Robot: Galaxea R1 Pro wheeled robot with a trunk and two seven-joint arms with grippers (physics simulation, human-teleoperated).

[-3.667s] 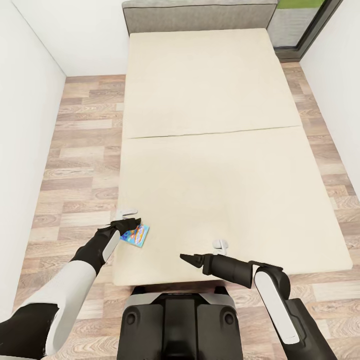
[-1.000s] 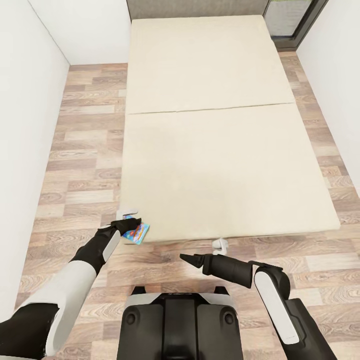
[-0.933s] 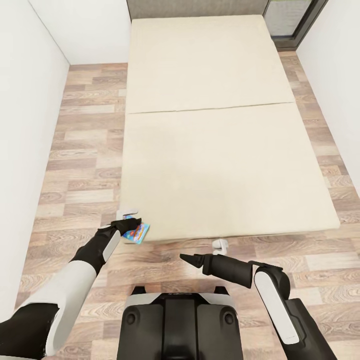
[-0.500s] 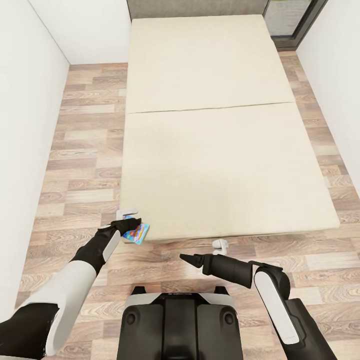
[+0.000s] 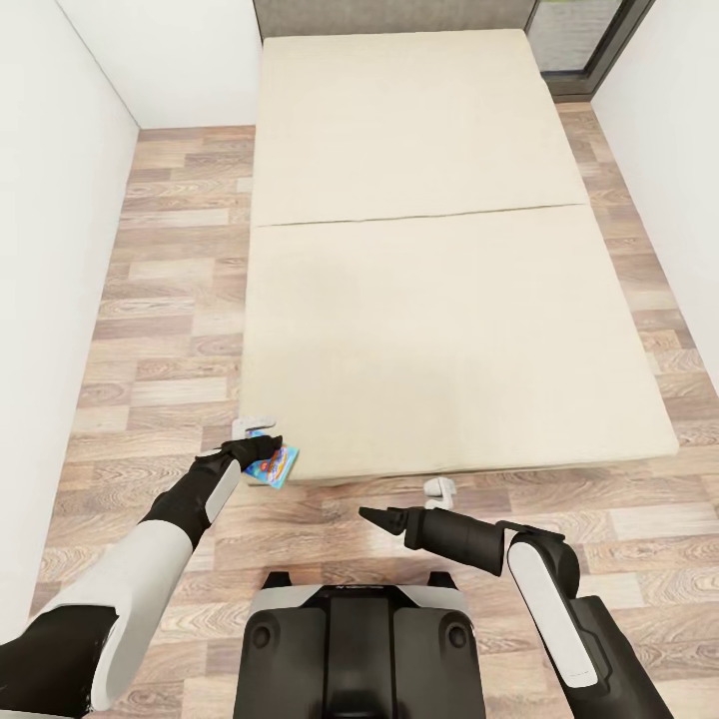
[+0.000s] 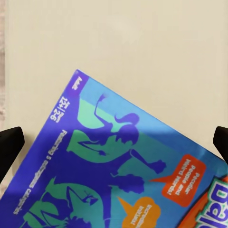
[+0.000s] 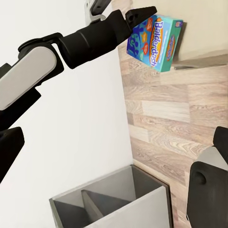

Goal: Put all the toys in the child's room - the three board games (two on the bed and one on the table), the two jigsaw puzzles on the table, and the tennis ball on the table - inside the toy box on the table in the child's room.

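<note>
The blue board game (image 5: 277,465) with cartoon figures lies on the near left corner of the bed (image 5: 419,300). My left gripper (image 5: 260,446) is open over it. The game's cover (image 6: 123,166) spans the left wrist view between the black fingertips (image 6: 9,145). From the right wrist view, the left gripper (image 7: 135,16) is open at the game (image 7: 154,40). My right gripper (image 5: 371,516) is open and holds nothing, pointing left in front of my base, short of the bed's foot. The beige mattress top is otherwise bare.
White walls close in on the left (image 5: 50,250) and right (image 5: 669,150), with strips of plank floor (image 5: 170,300) along both sides of the bed. A dark-framed window (image 5: 589,40) is at the far right. A grey open box with a divider (image 7: 109,199) stands by the wall.
Nothing has moved over the last second. Since the earliest frame the view has backed away from the bed, and the game now lies at the mattress corner.
</note>
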